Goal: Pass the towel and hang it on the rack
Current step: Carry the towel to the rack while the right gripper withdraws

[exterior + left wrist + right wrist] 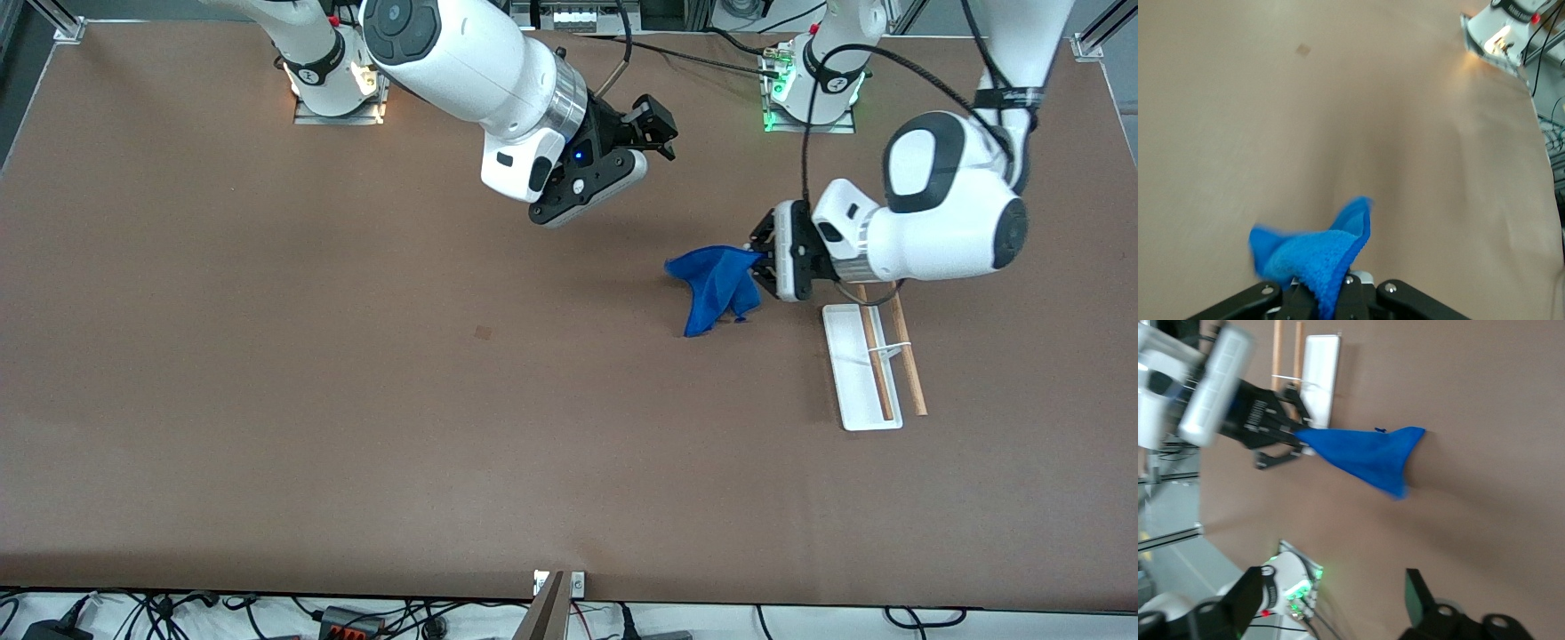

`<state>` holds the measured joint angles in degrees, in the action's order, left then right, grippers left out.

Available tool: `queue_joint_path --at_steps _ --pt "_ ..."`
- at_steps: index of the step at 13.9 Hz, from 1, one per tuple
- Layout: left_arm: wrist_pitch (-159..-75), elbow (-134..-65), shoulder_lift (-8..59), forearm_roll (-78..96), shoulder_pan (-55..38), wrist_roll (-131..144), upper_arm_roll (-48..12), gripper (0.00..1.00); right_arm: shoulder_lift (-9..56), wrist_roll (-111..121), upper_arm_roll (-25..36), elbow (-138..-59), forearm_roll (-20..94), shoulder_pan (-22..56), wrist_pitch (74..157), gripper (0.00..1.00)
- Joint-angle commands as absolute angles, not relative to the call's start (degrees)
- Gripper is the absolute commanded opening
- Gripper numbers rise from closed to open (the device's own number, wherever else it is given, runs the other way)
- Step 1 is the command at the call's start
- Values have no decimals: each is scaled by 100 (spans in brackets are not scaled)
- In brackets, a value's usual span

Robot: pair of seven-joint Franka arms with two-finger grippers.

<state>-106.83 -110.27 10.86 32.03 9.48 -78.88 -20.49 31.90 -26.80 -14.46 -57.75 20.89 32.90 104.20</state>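
The blue towel [716, 283] hangs from my left gripper [761, 264], which is shut on one corner of it; it droops in the air over the table beside the rack. It shows in the left wrist view [1315, 263] and the right wrist view [1368, 457]. The rack [861, 366] has a white base and two wooden rods [909, 354], and stands just nearer the front camera than my left gripper. It also shows in the right wrist view [1319, 380]. My right gripper [651, 127] is open and empty, up over the table's middle, apart from the towel.
The brown table [356, 400] has a small dark mark [483, 332] near its middle. The arm bases [338, 84] stand along the table's edge farthest from the front camera. Cables lie along the edge nearest the front camera.
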Motion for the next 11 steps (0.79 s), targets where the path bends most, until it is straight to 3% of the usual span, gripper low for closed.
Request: queue_joint_path --at_steps 1,5,11 --pt "-10372 -10802 861 2533 1256 -7193 -2083 1 2963 -2699 -1424 -5827 1243 3199 10161 100" --pt "-9783 -10038 932 1117 1406 -5251 -2083 1 2900 -2689 -1415 -5827 91 2516 9222 100" --pt "-9624 -9993 1220 527 2117 -4860 -2074 1 3066 -2540 -1406 -6573 -334 952 9053 100"
